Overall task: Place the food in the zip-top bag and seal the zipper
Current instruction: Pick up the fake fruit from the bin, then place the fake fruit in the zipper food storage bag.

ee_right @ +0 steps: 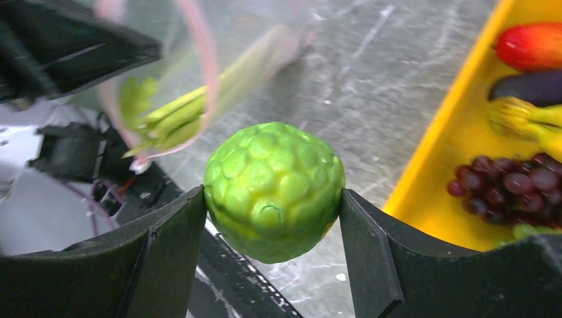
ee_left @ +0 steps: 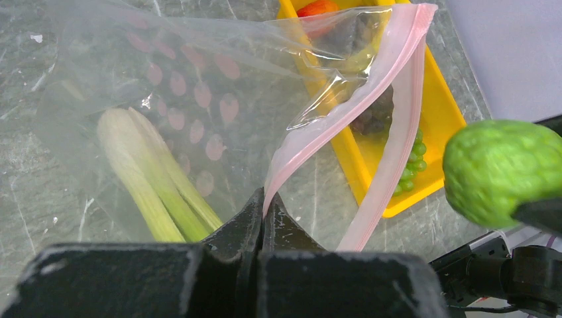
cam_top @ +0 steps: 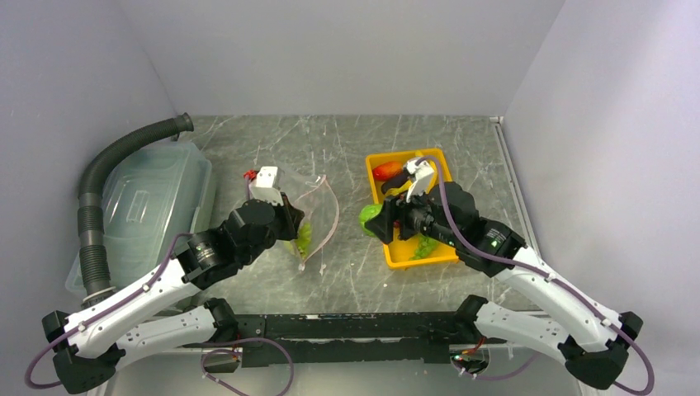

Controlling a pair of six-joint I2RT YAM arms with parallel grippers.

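Note:
My left gripper is shut on the pink zipper strip of the clear zip-top bag and holds its mouth open toward the tray. A pale green leek lies inside the bag. My right gripper is shut on the bumpy green round fruit, held above the table between bag and tray; the fruit also shows in the top view and the left wrist view. The yellow tray holds a red-orange fruit, purple eggplant, yellow bananas and dark grapes.
A large translucent lidded bin with a grey corrugated hose stands at the left. Grey walls close the table at back and sides. Green grapes lie at the tray's near end.

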